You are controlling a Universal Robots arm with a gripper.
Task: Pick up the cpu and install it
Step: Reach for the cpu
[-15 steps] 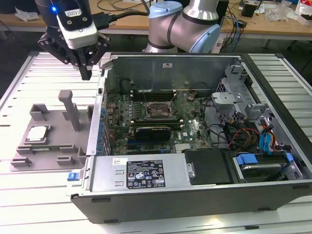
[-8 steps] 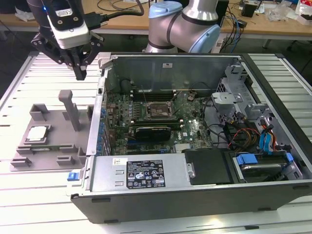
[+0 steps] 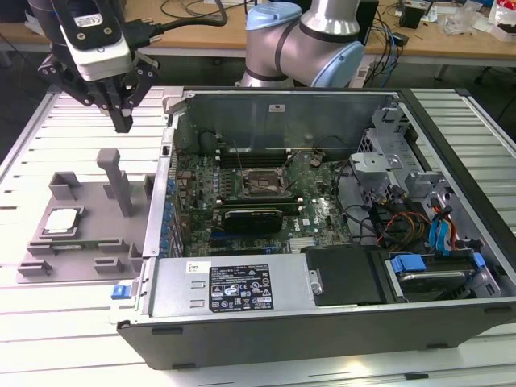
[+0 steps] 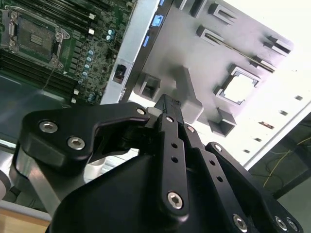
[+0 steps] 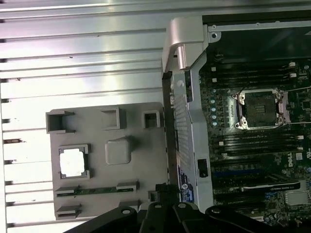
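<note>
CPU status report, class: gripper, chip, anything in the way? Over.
Gripper shut, empty, above the grey tray. CPU lying in its tray pocket, untouched. Upright post on the tray stands near the gripper, beside the chip.
</note>
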